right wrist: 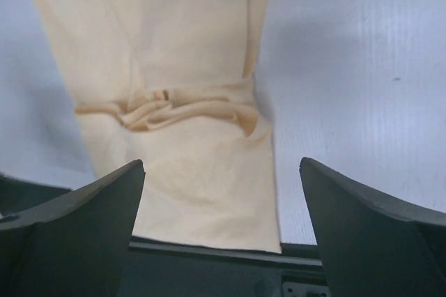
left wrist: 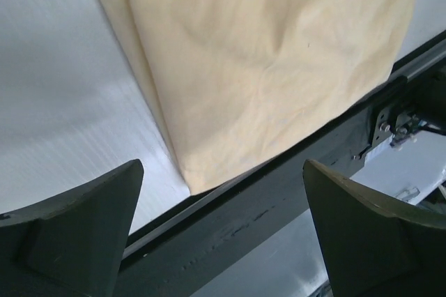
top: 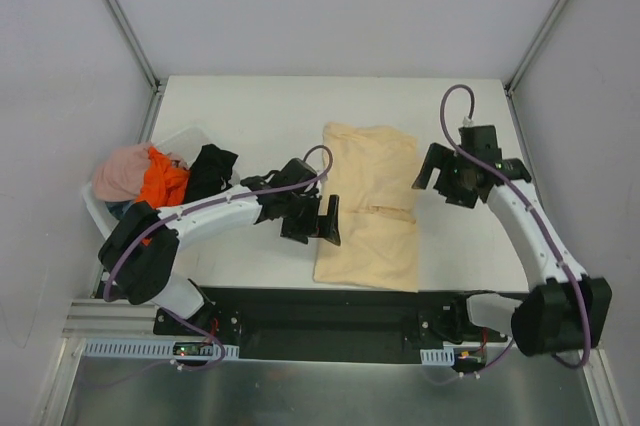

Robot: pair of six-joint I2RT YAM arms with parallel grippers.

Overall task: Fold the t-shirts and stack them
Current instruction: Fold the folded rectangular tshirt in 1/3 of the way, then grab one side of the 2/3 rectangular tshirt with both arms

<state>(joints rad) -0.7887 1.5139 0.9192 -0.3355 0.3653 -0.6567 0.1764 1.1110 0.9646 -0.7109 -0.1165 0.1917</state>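
Note:
A pale yellow-beige t-shirt (top: 370, 206) lies folded into a long strip down the middle of the white table, its near end reaching the black rail. My left gripper (top: 328, 220) hovers open at the shirt's left edge, near its front corner. The left wrist view shows the cloth (left wrist: 265, 67) ahead of the left gripper (left wrist: 223, 168), with nothing between the fingers. My right gripper (top: 432, 178) stands open just off the shirt's right edge. In the right wrist view the shirt (right wrist: 188, 88) shows a bunched crease across its middle, and the right gripper (right wrist: 221, 164) holds nothing.
A white basket (top: 185, 136) at the left table edge holds a pink t-shirt (top: 120, 174), an orange one (top: 162, 184) and a black one (top: 210, 171). A black rail (top: 330, 306) runs along the near edge. Metal frame posts stand at the back corners.

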